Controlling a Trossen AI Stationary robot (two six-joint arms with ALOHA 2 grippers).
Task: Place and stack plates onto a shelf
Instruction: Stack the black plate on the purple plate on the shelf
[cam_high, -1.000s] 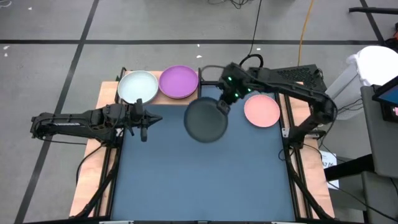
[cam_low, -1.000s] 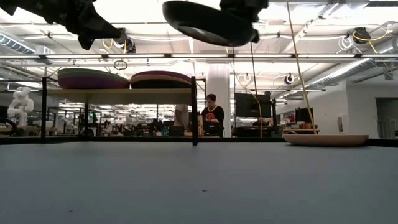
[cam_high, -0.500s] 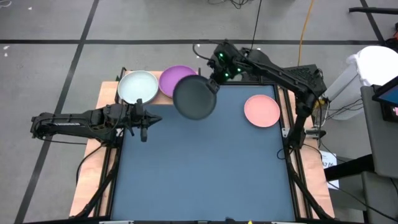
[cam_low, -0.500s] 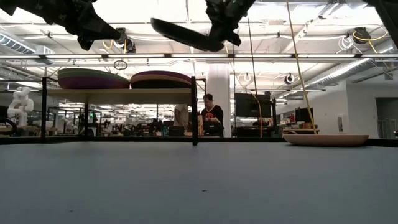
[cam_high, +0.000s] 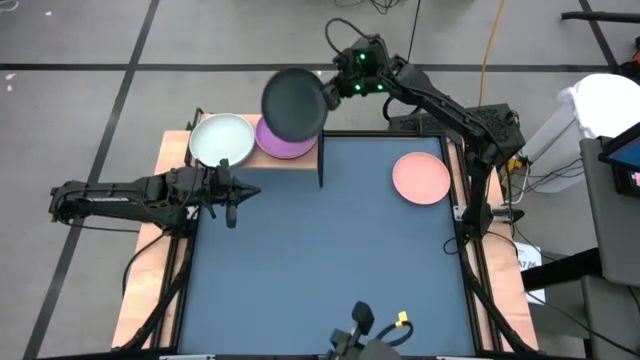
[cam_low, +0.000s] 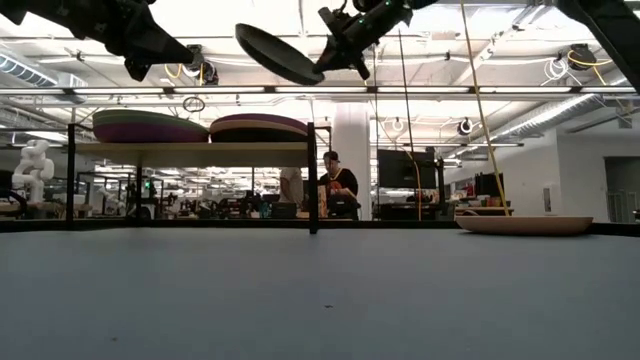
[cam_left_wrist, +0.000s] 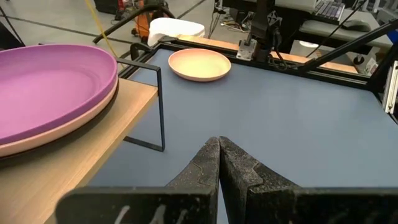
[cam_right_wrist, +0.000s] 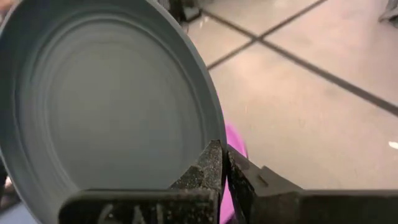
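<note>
My right gripper (cam_high: 328, 92) is high above the shelf's far right part, shut on a black plate (cam_high: 293, 104) that hangs tilted in the air (cam_low: 278, 53). The light-wood shelf (cam_high: 178, 150) with its thin black frame stands at the table's far left. It carries a whitish plate (cam_high: 222, 140) on a stack and a purple plate (cam_high: 280, 143) partly hidden under the black one. In the left wrist view that purple plate (cam_left_wrist: 50, 87) lies on a pink one. Another pink plate (cam_high: 421, 177) rests on the table, far right. My left gripper (cam_high: 232, 195) waits shut near the shelf. My right gripper pinches the black plate's rim (cam_right_wrist: 211, 134) between its two fingers (cam_right_wrist: 205, 165), on the plate's right side. It reaches in from the table's right, slanting. The plate is lifted clear above the shelf, tilted, with its far-from-gripper edge (cam_low: 243, 32) higher than the held edge.
The shelf's black frame post (cam_high: 320, 165) stands up at its right near corner. Black rails (cam_high: 462, 200) run along the table's sides. A small dark device with a yellow part (cam_high: 365, 328) sits at the near edge. People (cam_low: 340, 185) are in the room behind.
My right gripper has carried the black plate from above the table's far middle toward the far left, until it is over the shelf's purple plate. The plate has stayed clear of everything and has tipped more steeply.
</note>
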